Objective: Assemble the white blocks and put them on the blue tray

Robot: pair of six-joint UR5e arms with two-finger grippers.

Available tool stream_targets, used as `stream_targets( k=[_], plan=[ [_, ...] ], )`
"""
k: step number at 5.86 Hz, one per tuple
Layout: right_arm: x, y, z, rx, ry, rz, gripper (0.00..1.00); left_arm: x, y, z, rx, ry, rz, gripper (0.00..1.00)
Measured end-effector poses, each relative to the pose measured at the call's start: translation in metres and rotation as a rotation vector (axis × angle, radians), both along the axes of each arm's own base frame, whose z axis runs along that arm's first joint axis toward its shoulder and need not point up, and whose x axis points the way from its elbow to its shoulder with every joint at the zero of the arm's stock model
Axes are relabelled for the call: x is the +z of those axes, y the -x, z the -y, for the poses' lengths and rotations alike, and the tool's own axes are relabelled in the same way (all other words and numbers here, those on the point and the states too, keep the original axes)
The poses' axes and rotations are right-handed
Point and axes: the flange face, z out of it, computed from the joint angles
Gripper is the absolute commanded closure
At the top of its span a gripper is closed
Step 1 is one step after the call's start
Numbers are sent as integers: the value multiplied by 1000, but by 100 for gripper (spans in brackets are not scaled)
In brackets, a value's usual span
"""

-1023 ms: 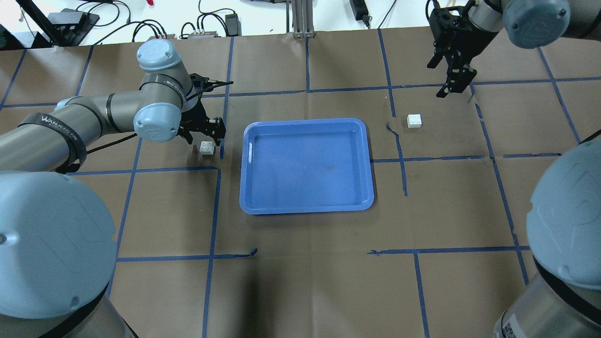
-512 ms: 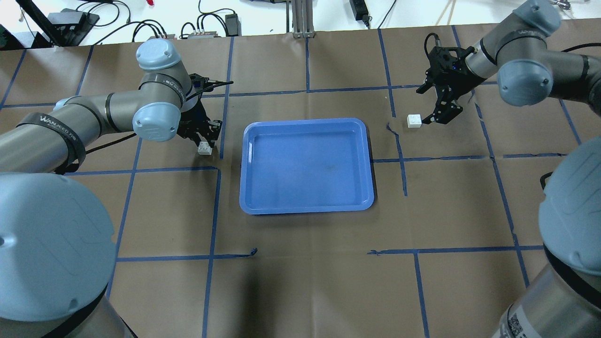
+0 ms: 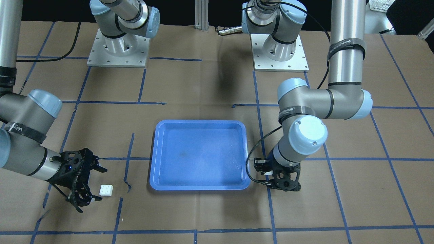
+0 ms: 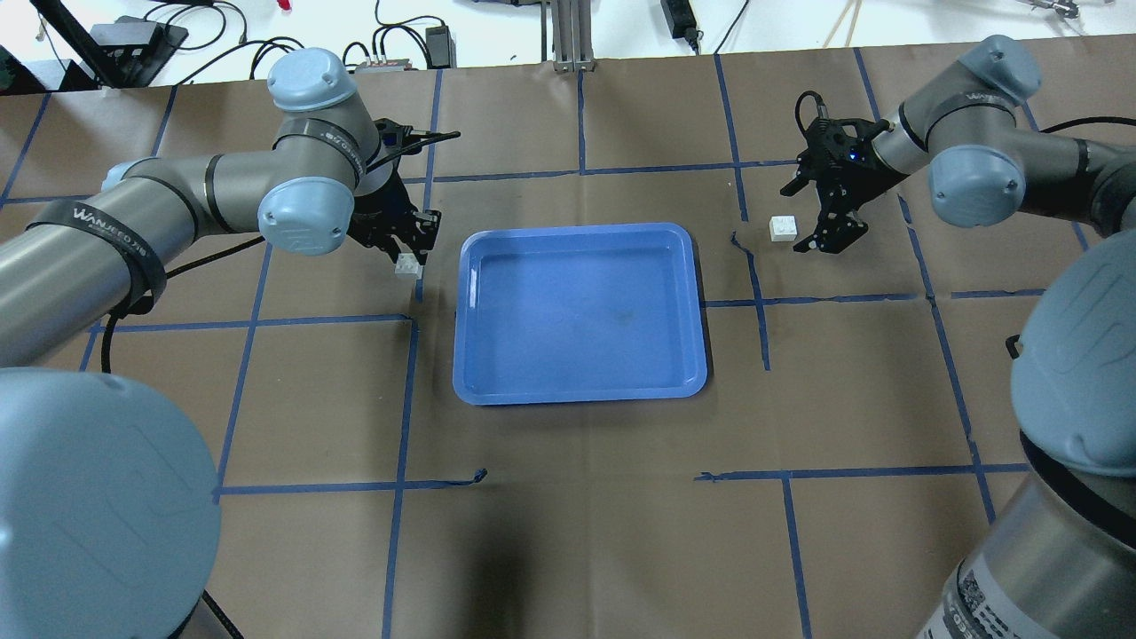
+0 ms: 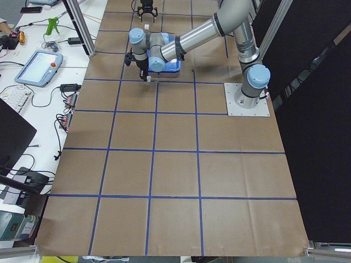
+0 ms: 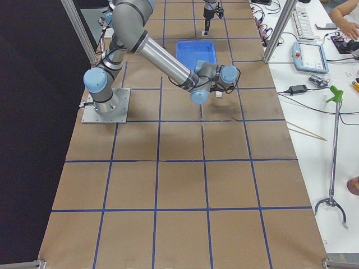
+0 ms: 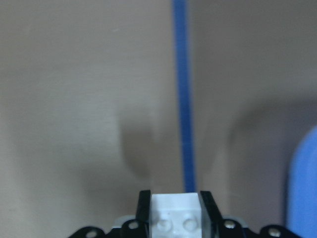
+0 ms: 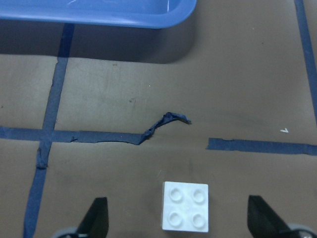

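White block one (image 7: 174, 212) is pinched between the fingers (image 7: 143, 214) of my left gripper (image 4: 411, 253), which is closed on its two opposite sides. My left wrist view shows two of its studs facing the camera. This grip sits just off the blue tray (image 4: 581, 397) at the tray's corner nearest the worktop's far edge and my left edge. It is right beside a blue tape line (image 7: 182, 99) that runs across the brown paper (image 4: 577, 532). The block is clear of the paper. The tray itself lies flat in the middle of the worktop. White block two (image 8: 185, 206) sits studs-up on the paper on the tray's other side, toward the far edge and my right edge and well apart from the tray. My right gripper (image 3: 99, 184) is spread wide here. In its wrist view the block lies between the two fingertips (image 8: 96, 218) with a gap on each side, touching neither. A torn, curled bit of tape (image 8: 166, 121) lies on the paper between that block and the tray's rim.
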Motion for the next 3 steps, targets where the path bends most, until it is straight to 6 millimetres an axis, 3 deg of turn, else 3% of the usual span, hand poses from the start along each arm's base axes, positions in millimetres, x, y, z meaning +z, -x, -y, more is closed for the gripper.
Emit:
stream_targets(
  k=[2,3],
  plan=[
    [-16,2,1,6,-14,-5,2,25,99,-33,-1,33,-7,80],
    [-21,2,1,2,-25,-2,15,29,145,-55,21,37,-5,77]
  ],
)
